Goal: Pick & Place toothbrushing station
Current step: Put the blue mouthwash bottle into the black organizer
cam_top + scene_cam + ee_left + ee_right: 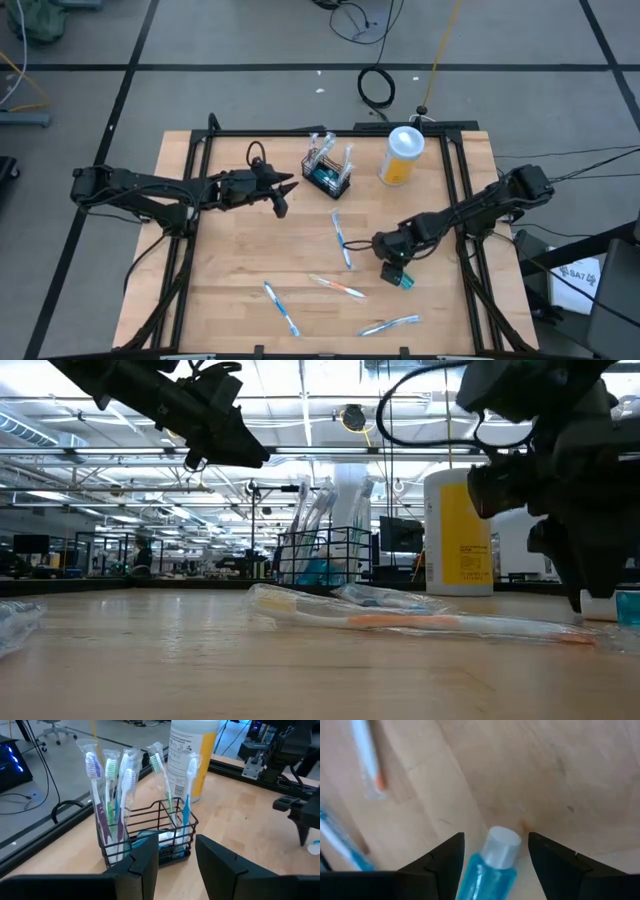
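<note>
Black wire mesh is forming the toothbrushing station [329, 179], which is standing upright in the upper middle of the high view on the wooden worktop [240, 270], with several wrapped toothbrushes [112, 790] poking up out of it. Just to its right in that view, a large white-and-yellow canister with a white lid [402, 155] is standing close by but apart from it.

Left of the basket in the high view, the left gripper [283, 197] is hanging above the worktop and holding nothing. Its wrist view is showing the two dark fingers [145, 867] parted with an empty gap between them, pointed straight at the basket, probably because the arm is lining up with it for a drop or a fresh approach.

In the lower right of the high view, the right gripper [398, 271] is reaching down over a small blue bottle with a pale cap [492, 865]. Its jaws are standing apart on either side of the bottle's neck, straddling it rather than squeezing it; I cannot tell whether the pads are touching the plastic. The bottle is lying on its side on the wood, so an approach from above seems to suit it.

More wrapped toothbrushes [343, 240] are lying loose across the middle and lower part of the high view, one close to the basket and the rest well apart, all apparently waiting to be collected.
</note>
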You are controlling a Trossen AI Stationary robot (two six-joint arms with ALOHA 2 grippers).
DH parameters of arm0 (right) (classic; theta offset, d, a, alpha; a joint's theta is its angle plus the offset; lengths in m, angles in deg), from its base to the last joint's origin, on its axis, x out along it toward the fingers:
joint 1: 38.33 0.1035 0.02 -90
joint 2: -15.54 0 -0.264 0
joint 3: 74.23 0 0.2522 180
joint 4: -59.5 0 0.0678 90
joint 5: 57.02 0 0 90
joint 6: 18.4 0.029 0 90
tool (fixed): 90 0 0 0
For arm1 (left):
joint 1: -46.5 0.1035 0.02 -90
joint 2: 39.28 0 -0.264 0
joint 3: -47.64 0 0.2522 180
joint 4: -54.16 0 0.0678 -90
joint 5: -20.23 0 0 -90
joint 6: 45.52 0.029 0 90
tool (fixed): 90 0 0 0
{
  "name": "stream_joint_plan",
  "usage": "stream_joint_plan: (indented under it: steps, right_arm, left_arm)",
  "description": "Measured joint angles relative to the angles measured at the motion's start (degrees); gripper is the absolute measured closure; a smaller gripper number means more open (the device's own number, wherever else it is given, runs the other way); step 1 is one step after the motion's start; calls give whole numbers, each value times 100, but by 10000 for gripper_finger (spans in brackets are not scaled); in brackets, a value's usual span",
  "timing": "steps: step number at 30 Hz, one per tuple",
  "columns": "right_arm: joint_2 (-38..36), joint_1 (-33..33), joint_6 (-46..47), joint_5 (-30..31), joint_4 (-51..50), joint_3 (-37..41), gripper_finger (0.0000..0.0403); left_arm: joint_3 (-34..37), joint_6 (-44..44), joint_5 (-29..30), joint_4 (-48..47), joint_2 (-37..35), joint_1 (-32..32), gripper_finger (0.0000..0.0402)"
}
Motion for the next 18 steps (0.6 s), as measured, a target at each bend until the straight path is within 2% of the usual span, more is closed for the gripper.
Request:
stream_joint_plan:
  steps: [3, 8, 13, 18]
  right_arm:
    - [-11, -124, 12, -15, 30, 154, 203]
    - [-29, -337, 13, -67, 304, 431, 250]
    - [-125, -543, -528, -379, 549, 469, 299]
    - [-463, -772, -833, -257, 832, 472, 341]
  left_arm:
    - [0, -41, -43, 0, 0, -7, 266]
    - [0, -183, -168, -14, 0, -17, 266]
    - [0, -208, -192, -22, 0, -20, 266]
    - [0, -338, -200, -26, 0, -45, 266]
